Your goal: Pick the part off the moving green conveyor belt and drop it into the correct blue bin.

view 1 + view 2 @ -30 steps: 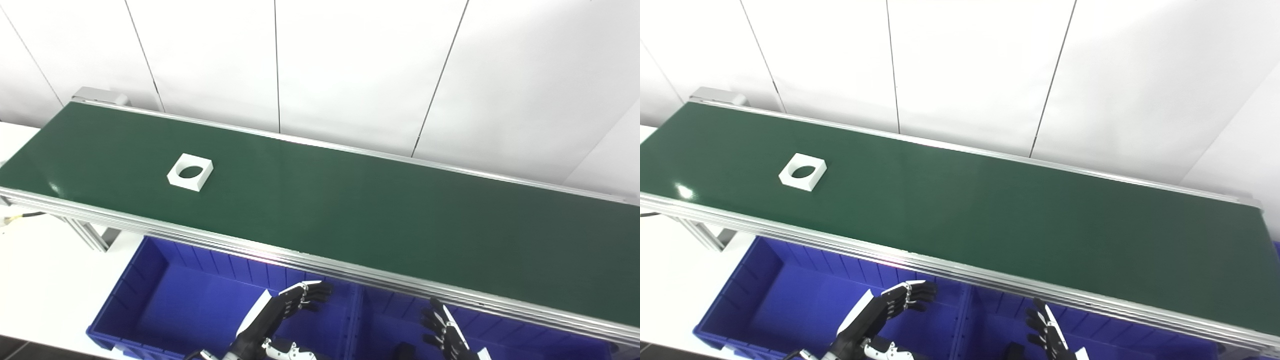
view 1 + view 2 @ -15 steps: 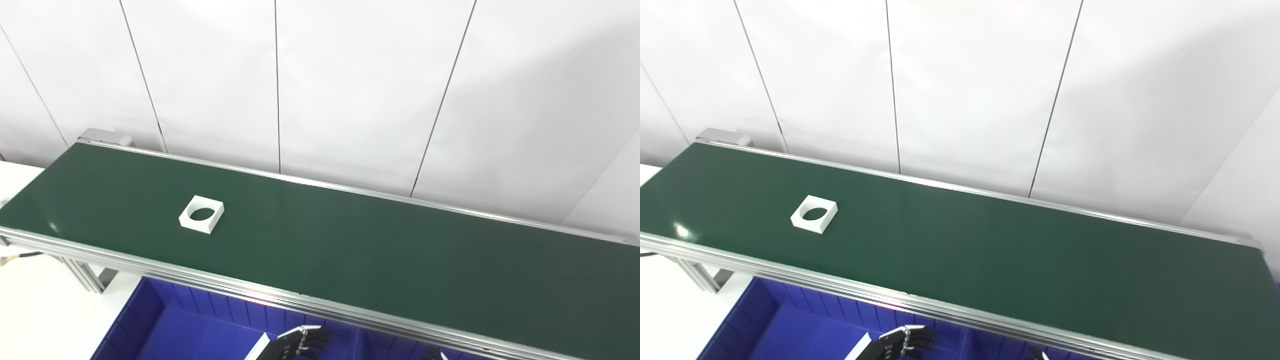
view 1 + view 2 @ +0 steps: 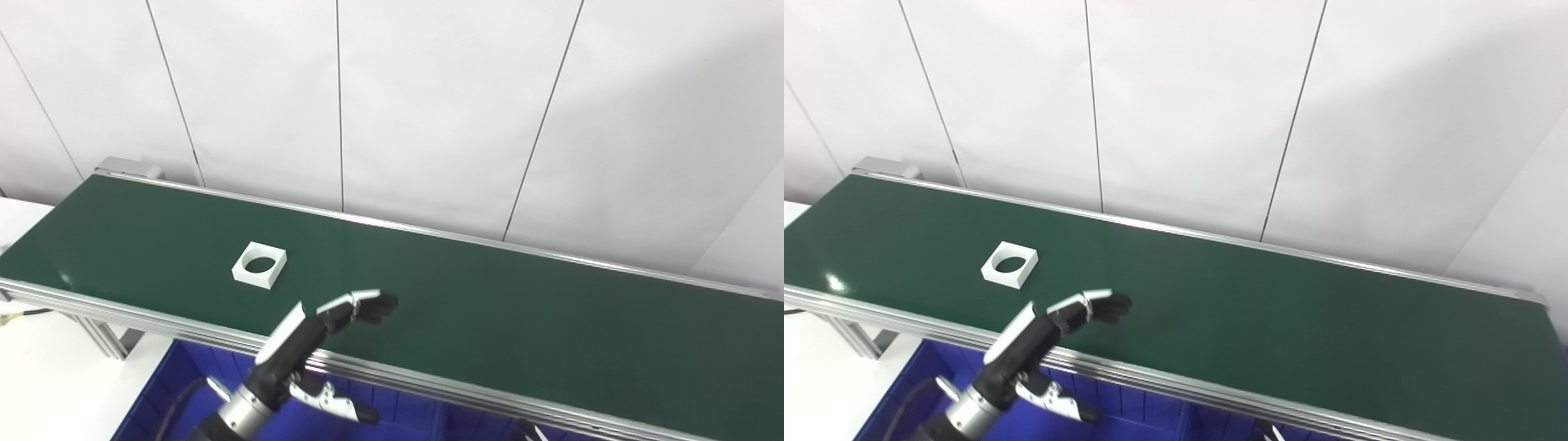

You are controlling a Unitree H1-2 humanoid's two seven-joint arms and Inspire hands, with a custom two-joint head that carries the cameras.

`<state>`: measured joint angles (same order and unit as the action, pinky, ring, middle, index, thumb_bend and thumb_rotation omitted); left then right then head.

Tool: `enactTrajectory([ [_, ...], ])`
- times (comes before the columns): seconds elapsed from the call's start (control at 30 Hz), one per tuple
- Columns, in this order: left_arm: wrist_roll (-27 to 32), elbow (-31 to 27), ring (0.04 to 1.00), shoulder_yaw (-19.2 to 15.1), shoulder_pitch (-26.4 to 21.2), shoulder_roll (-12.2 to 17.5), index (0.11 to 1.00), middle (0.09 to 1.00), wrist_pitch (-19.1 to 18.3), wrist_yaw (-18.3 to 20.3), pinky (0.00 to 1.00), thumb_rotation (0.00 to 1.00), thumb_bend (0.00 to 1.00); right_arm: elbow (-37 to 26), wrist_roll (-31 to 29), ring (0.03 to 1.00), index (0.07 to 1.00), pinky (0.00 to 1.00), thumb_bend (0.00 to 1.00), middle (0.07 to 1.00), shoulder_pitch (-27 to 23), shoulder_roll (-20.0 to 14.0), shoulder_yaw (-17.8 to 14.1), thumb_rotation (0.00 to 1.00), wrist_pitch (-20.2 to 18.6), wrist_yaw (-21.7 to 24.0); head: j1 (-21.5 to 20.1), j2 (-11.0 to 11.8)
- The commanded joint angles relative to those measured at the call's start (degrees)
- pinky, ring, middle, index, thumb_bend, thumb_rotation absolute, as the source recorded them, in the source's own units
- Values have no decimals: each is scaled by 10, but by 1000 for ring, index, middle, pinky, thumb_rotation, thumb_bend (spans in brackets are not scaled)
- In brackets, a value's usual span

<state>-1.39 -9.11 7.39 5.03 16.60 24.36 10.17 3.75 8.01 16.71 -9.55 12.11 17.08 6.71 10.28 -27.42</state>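
Note:
The part is a white square block with a round hole, lying flat on the green conveyor belt at its left part. My left hand is open and empty. It is raised over the belt's near edge, fingers stretched to the right, a little right of and nearer than the part, not touching it. It also shows in the right eye view. Of my right hand only a fingertip shows at the bottom edge. A blue bin lies below the belt's near rail.
The belt's aluminium near rail runs between the blue bin and the belt. A white panelled wall stands behind the belt. A white tabletop lies at the lower left.
My left hand has risen from over the bin to above the belt's near edge. The part has moved a little to the right. The camera tilted up earlier.

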Motion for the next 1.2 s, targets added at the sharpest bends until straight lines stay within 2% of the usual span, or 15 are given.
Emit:
enactTrajectory([
  [0.0,-5,-21,837,-19,-34,22,840,851,-9,5,794,340,874,-13,-7,863,948,772,935,888,-4,2,-5,279,40,-2,3,-1],
  [0.13,-5,-30,858,-42,-85,53,845,863,-64,23,814,346,852,-11,-13,866,954,780,933,893,-6,-1,-6,280,40,3,4,-4],
  [0.23,-15,-18,837,-54,-125,72,836,861,-95,30,788,324,852,-10,-13,864,952,782,934,890,-8,-2,-7,284,39,4,5,-9],
  [0.37,-49,42,837,-61,-179,95,838,861,-106,36,784,308,852,-9,-19,868,953,787,931,894,-10,-4,-8,280,41,8,6,-10],
  [0.5,-70,107,848,-58,-221,110,837,865,-100,41,791,270,861,-4,-23,862,952,772,933,887,-12,-2,-9,273,51,7,9,-11],
  [0.63,-98,158,844,-47,-250,122,836,858,-103,46,790,243,856,-4,-23,856,949,761,935,879,-11,2,-11,268,61,4,9,-14],
  [0.8,-170,246,854,-12,-300,145,845,874,-101,50,791,252,849,5,-24,849,944,759,933,873,-14,3,-11,270,82,2,11,-15],
  [1.03,-227,325,888,23,-347,157,849,896,-113,54,806,211,913,10,-28,847,946,757,929,872,-16,5,-11,273,91,5,13,-16],
  [1.17,-263,369,890,46,-366,162,865,904,-105,41,808,186,936,13,-29,842,943,751,936,867,-18,6,-10,269,96,3,12,-17],
])
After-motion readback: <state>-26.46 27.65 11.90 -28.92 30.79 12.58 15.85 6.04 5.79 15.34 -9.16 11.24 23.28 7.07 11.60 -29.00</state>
